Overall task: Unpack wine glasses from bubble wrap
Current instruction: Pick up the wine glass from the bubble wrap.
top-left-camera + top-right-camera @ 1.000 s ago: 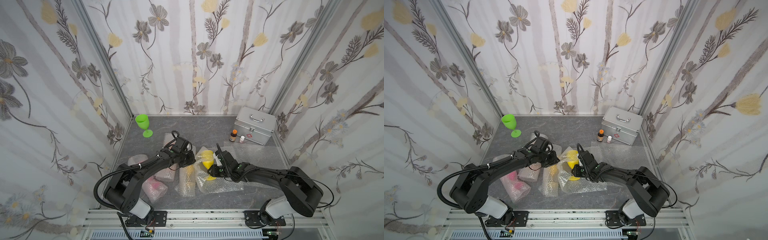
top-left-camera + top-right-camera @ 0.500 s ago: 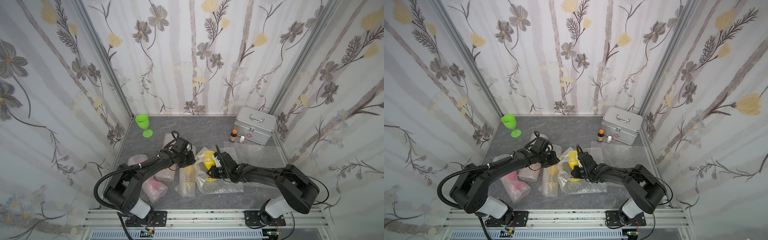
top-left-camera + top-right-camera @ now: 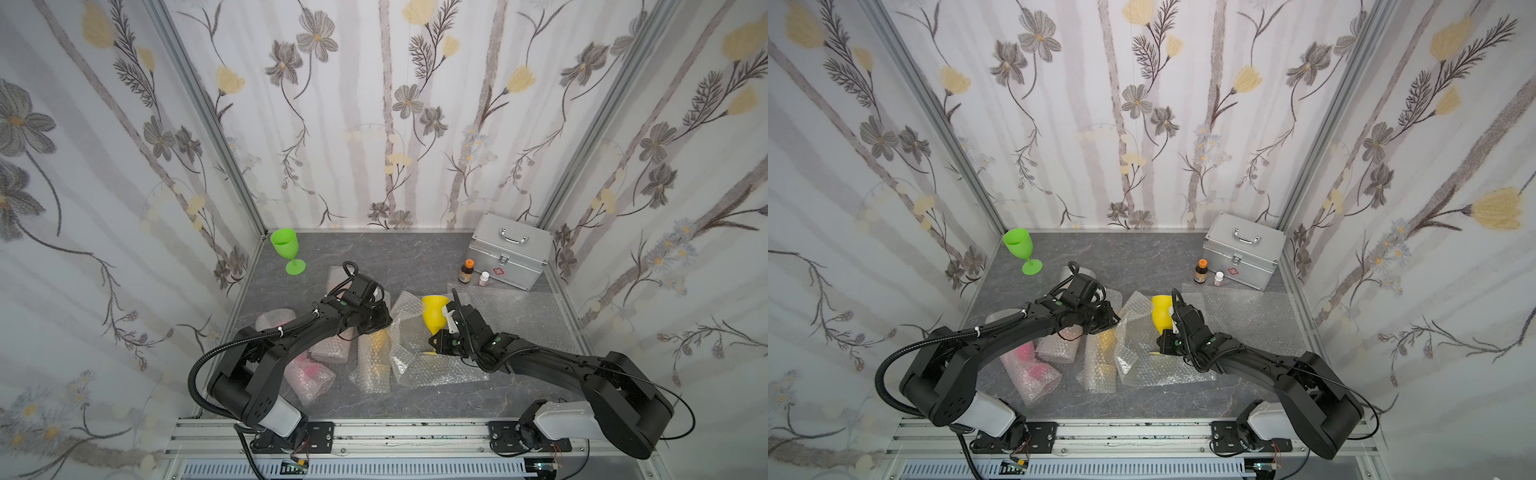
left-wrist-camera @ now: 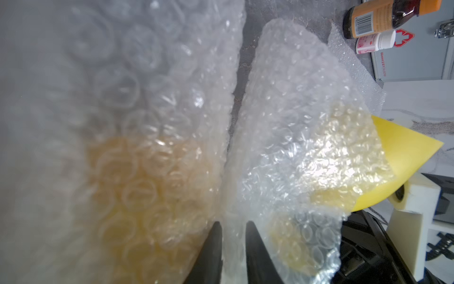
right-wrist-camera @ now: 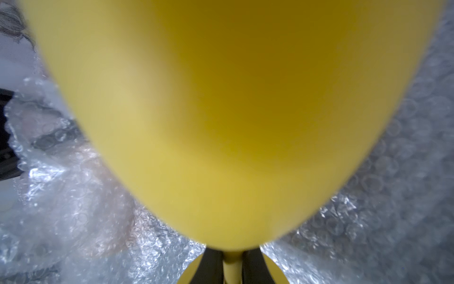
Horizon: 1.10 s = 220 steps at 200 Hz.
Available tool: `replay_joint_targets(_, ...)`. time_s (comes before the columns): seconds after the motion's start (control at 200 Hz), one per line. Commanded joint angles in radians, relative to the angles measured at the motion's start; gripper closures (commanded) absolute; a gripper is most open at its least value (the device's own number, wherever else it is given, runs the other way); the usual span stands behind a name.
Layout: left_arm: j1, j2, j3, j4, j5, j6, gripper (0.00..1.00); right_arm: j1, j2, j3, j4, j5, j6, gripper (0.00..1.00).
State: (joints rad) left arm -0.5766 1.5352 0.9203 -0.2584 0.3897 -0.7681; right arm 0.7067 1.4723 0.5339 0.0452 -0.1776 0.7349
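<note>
**One goblet out, second nearly free**

Lime-green opaque plastic goblet point(image 3: 286, 246) stands bare near the far-left corner of the grey marbled counter point(image 3: 415, 257). Right fingers point(image 5: 212, 270) clamp the thin stem of the smooth yellow plastic goblet point(image 3: 434, 316), mid-counter, above its opened, crinkled clear bubble-wrap sheet point(image 3: 415, 361). Left fingers point(image 4: 211, 253) flank a fold of it; pinching or not, cannot tell. Dimpled amber-tinted roll point(image 3: 374, 353) and pink-tinted roll point(image 3: 309, 376) are unopened.

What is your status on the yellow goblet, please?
Right gripper shut on yellow goblet stem, bowl bare. Left gripper astride opened bubble wrap fold, grip unclear. Wrapped amber goblet lies close beside.
</note>
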Motion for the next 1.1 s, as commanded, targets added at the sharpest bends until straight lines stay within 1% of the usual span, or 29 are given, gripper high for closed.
replay_joint_targets(0.0,0.001,0.008,0.016,0.013,0.007,-0.011,0.7,-0.016,-0.035,-0.006,-0.033,0.066,-0.029,0.87)
replay_joint_targets(0.24,0.017,0.002,0.078,-0.027,0.027,0.005,0.58,-0.015,-0.089,0.021,-0.088,0.161,-0.101,0.88)
replay_joint_targets(0.335,0.032,-0.002,0.117,-0.064,0.03,0.022,0.55,0.003,-0.112,0.03,-0.08,0.192,-0.139,0.88)
replay_joint_targets(0.45,0.063,-0.013,0.158,-0.086,0.058,0.029,0.53,0.06,-0.117,0.066,-0.086,0.266,-0.216,0.87)
replay_joint_targets(0.46,0.066,-0.015,0.16,-0.088,0.062,0.029,0.52,0.086,-0.115,0.071,-0.086,0.276,-0.223,0.87)
replay_joint_targets(0.55,0.096,-0.022,0.186,-0.086,0.121,0.02,0.44,0.157,-0.09,0.11,-0.1,0.366,-0.274,0.87)
replay_joint_targets(0.635,0.125,-0.038,0.206,-0.086,0.17,0.008,0.4,0.198,-0.059,0.131,-0.096,0.42,-0.309,0.87)
replay_joint_targets(0.78,0.169,-0.071,0.214,-0.098,0.204,-0.007,0.4,0.264,-0.028,0.144,-0.05,0.474,-0.359,0.87)
replay_joint_targets(0.884,0.178,-0.081,0.205,-0.099,0.229,-0.014,0.41,0.319,-0.011,0.151,-0.018,0.52,-0.397,0.87)
replay_joint_targets(0.984,0.178,-0.07,0.204,-0.106,0.267,-0.01,0.45,0.367,0.006,0.162,-0.003,0.573,-0.433,0.87)
replay_joint_targets(1.094,0.178,-0.062,0.204,-0.121,0.323,0.008,0.48,0.391,0.021,0.173,-0.005,0.613,-0.451,0.87)
